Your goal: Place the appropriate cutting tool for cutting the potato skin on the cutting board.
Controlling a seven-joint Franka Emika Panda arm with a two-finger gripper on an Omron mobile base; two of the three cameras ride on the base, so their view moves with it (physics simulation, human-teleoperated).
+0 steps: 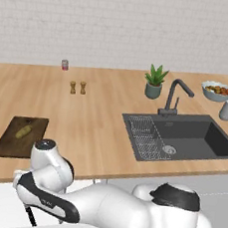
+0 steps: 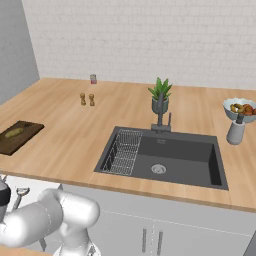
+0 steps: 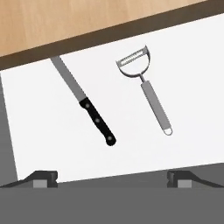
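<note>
Hand view, left to right: knife [image 3: 85,103] at 9 o'clock of centre, blade tip under counter edge; peeler [image 3: 146,89] at 2 o'clock, well apart from knife, flat on white drawer floor [image 3: 192,87].

Peeler likely light, rigid, slick metal. Best hold: across slim handle mid-length.

Gripper [image 3: 112,179] released, fingertips [image 3: 43,178] spread wide, holding nothing.

Cutting board [image 1: 5,143] with potato [image 1: 24,132] on light wood counter [image 1: 95,119]; sink [image 1: 193,137] at 3 o'clock.

Glossy white rounded arm links, black joint bands; claw [image 3: 112,178] fingertips dark grey.
</note>
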